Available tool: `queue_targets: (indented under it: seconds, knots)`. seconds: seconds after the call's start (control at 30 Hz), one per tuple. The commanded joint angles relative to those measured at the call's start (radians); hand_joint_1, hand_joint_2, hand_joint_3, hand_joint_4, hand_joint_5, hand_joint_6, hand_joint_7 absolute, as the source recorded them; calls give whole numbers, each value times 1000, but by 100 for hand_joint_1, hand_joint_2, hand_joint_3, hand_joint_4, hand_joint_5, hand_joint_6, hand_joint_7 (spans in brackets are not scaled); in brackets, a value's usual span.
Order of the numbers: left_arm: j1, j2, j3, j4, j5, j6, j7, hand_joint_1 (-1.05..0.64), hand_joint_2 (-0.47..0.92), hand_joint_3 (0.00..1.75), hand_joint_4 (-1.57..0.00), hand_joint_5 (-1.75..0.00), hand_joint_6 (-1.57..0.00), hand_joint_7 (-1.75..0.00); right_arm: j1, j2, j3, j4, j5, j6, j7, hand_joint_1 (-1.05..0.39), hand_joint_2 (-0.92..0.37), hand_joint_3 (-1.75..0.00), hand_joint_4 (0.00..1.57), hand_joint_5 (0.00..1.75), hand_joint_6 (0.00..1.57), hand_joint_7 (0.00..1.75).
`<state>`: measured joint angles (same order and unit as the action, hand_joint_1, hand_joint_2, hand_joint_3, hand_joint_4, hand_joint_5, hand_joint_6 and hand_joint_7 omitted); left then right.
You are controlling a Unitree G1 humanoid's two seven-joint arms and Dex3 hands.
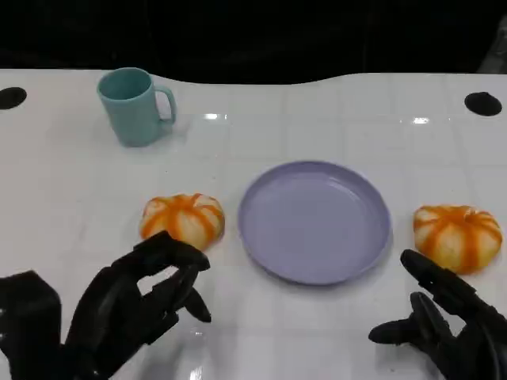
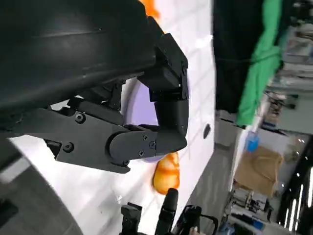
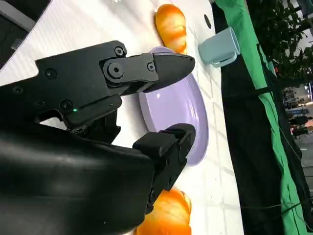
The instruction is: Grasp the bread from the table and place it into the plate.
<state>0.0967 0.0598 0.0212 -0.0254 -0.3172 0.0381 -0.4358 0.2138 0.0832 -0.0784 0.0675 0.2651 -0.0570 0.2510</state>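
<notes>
Nothing placed yet — plate point(image 1: 314, 222) empty mid-worktop, two breads flank it: left bread point(image 1: 183, 219), right bread point(image 1: 458, 236). Left hand point(image 1: 131, 305) and right hand point(image 1: 445, 318) near front edge — only the right one's fingers spread, both holding nothing

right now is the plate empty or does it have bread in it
Empty. The purple plate shows a bare surface; one bread lies on the table at its left, the other bread at its right.

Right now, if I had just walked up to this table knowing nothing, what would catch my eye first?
Probably the round lilac plastic plate lying bare at the middle of the white table, with an orange-striped bread bun on either side: the left bun and the right bun. Next, the two black hands near the front edge, the left hand and right hand, both holding nothing. A teal mug stands at the back left.
</notes>
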Motion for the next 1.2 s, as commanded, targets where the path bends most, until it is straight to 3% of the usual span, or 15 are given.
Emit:
queue_targets:
  seconds: [0.03, 0.1, 0.17, 0.37, 0.5, 0.6, 0.7, 0.87, 1.2]
  knots:
    - [-15, 35, -20, 9, 115, -144, 17, -49, 92, 36, -50, -144, -56, -79, -5, -9, -7, 9, 6, -17, 1, -76, -92, -26, 88, 89, 117, 1]
    - [-24, 58, -31, -8, 200, -187, 52, -50, 92, 32, -50, -131, -59, -65, -6, -7, -7, 4, 10, -10, -1, -76, -92, -26, 88, 89, 117, 1]
    - [-54, 102, -41, -19, 320, -242, 92, -47, 92, 29, -40, -115, -55, -49, -6, -7, -6, 1, 10, -7, -2, -76, -92, -26, 88, 89, 117, 1]
    - [-149, 218, -67, 26, 648, -393, 255, -52, 92, 8, -23, -100, -50, -30, -13, -8, -8, 14, 13, -18, 7, -75, -92, -27, 88, 89, 116, 1]
    - [-177, 259, -85, 42, 750, -416, 310, -53, 92, 6, -22, -97, -50, -27, -13, -6, -8, 12, 14, -15, 4, -75, -92, -27, 88, 89, 117, 1]
    - [-229, 341, -121, 28, 946, -404, 345, -54, 84, 1, -8, -77, -41, -12, -15, 1, -11, 7, 27, -7, 4, -76, -92, -25, 88, 88, 118, 2]
    - [-257, 378, -148, 16, 1024, -377, 324, -49, 77, 0, -1, -58, -30, -4, -16, 0, -11, 10, 36, -8, 8, -75, -92, -24, 89, 86, 118, 2]
    - [-304, 402, -195, -8, 1085, -277, 242, -42, 68, 0, 0, -32, -22, -2, -11, -2, -6, 5, 28, -18, 5, -75, -92, -24, 90, 85, 118, 1]
    - [-431, 386, -317, 107, 1180, -122, 177, -38, 71, 2, 0, -16, -15, 0, -9, -8, -4, 5, 13, -24, -1, -76, -92, -26, 89, 84, 118, 2]
